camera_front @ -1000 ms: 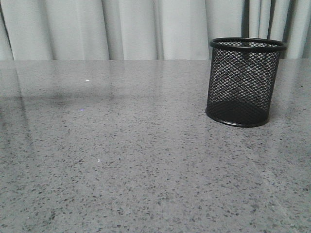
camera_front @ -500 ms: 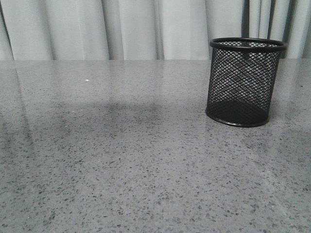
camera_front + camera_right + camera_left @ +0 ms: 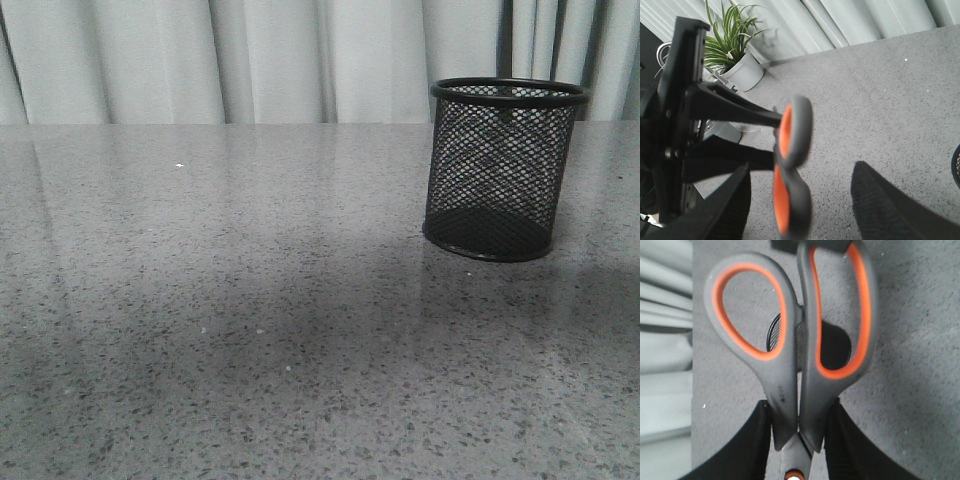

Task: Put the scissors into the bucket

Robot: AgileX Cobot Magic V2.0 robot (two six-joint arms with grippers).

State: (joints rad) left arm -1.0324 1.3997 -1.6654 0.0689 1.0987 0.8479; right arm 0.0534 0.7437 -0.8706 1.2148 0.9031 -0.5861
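The black wire-mesh bucket [image 3: 503, 168] stands upright on the grey table at the right, with nothing showing through its mesh. Neither gripper nor the scissors appear in the front view. In the left wrist view my left gripper [image 3: 800, 407] is shut on the scissors [image 3: 785, 385] just past the pivot, grey orange-lined handles pointing away, and the bucket [image 3: 832, 347] lies behind the handles. In the right wrist view my right gripper [image 3: 802, 170] is open, and the scissors' handles [image 3: 790, 165] hang edge-on between its fingers without touching them.
The speckled grey table [image 3: 250, 330] ends at grey curtains [image 3: 280, 60]. In the right wrist view the left arm's black gripper body [image 3: 685, 115] stands close beside my right fingers, a potted plant [image 3: 735, 50] sits beyond the table, and the bucket's rim [image 3: 956, 165] shows at the frame edge.
In the front view a soft shadow has slid across the table from the far left toward the near middle and right. The bucket has not moved.
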